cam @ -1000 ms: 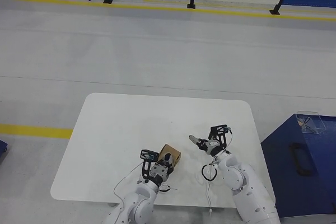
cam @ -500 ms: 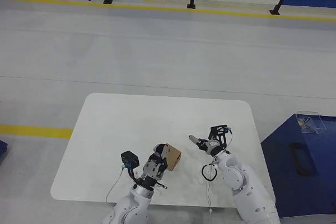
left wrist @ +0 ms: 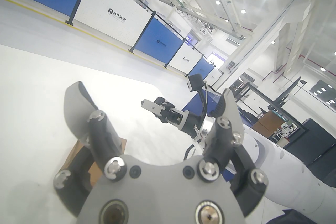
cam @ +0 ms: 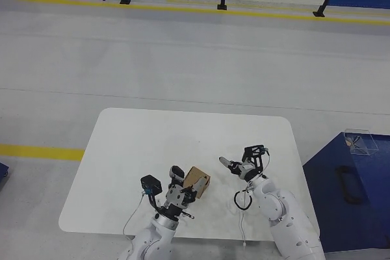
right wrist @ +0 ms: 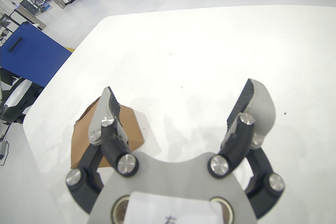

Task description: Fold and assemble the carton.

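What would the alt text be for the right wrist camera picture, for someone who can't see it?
The open right gripper hangs over a white table, holding nothing. A brown carton lies on the table to one side, partly hidden by the gripper.

A white rounded tabletop (cam: 149, 140); off its right edge a blue cabinet (cam: 351, 208) bearing a clear plastic box (cam: 361, 142).
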You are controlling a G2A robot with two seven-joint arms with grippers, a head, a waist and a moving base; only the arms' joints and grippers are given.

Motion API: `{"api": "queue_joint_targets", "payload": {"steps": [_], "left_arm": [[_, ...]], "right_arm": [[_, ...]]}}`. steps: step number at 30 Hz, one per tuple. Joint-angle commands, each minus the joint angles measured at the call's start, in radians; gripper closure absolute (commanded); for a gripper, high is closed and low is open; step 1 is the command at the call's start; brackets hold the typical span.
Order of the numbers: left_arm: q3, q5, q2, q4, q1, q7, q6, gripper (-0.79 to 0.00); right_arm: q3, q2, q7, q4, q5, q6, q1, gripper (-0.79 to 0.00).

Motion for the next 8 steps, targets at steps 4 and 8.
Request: {"api": "queue_joint_targets", "payload": {"steps": [4, 8], "left_arm": [[0.000, 0.000, 0.000, 0.000, 0.000, 0.000, 0.000, -0.784], [0.000, 0.000, 0.000, 0.000, 0.000, 0.000, 0.000, -0.784]], "right_arm": [[0.000, 0.000, 0.000, 0.000, 0.000, 0.000, 0.000, -0.785], [0.000, 0.000, 0.000, 0.000, 0.000, 0.000, 0.000, -0.785]]}}
